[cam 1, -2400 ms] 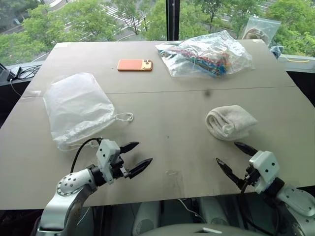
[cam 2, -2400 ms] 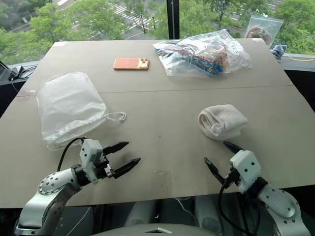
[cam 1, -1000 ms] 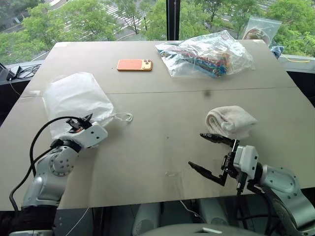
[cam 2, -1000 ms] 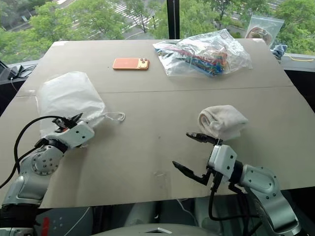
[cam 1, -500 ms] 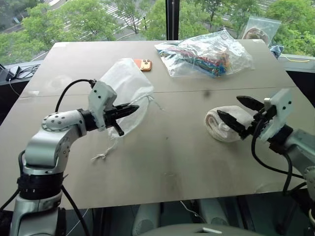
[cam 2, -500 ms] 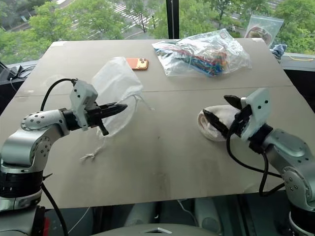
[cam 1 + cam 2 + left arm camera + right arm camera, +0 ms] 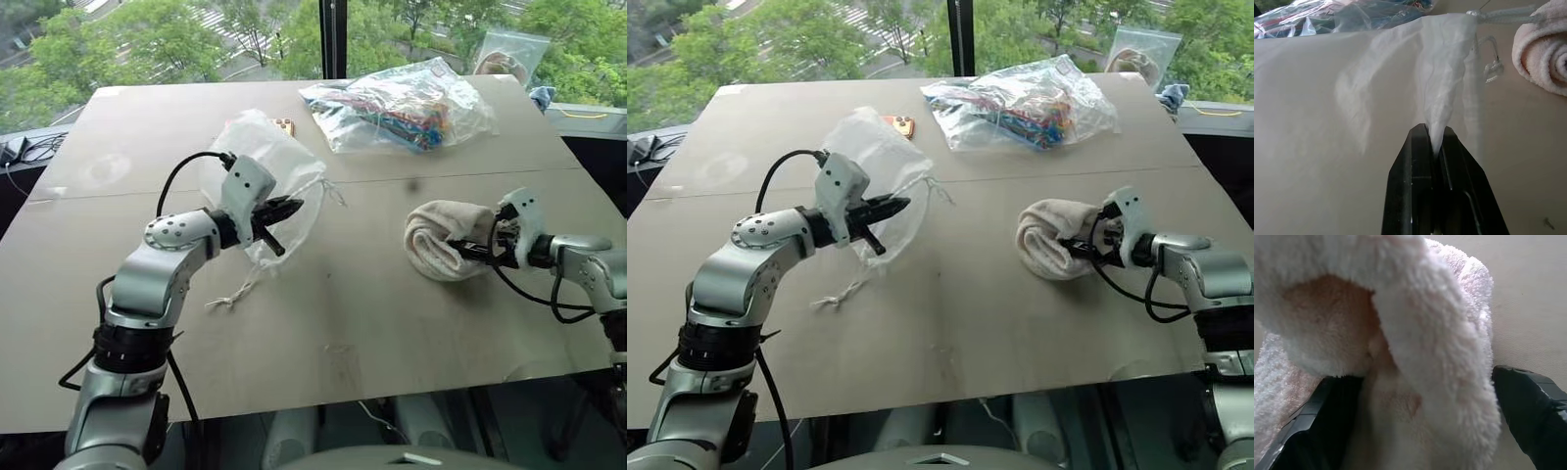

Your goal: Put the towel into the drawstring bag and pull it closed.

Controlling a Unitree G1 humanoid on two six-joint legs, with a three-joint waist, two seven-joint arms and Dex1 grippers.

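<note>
The drawstring bag (image 7: 269, 157) is a milky translucent pouch, lifted off the table left of centre. My left gripper (image 7: 284, 211) is shut on a pinch of its fabric (image 7: 1437, 98). Its thin white cord (image 7: 230, 297) trails down onto the tabletop. The towel (image 7: 441, 235), a cream fluffy roll, lies on the table at the right. My right gripper (image 7: 480, 245) stands open around the towel's right end, with one black finger (image 7: 1327, 421) in among the roll's folds and the other outside it.
An orange phone (image 7: 285, 125) peeks out behind the lifted bag. A clear plastic bag of colourful items (image 7: 402, 103) lies at the back, a small zip bag (image 7: 505, 54) beyond it by the window. Bare tabletop (image 7: 343, 294) lies between my arms.
My left gripper lifted the bag off the table and carried it right. My right gripper swung forward and now straddles part of the towel's end, still open.
</note>
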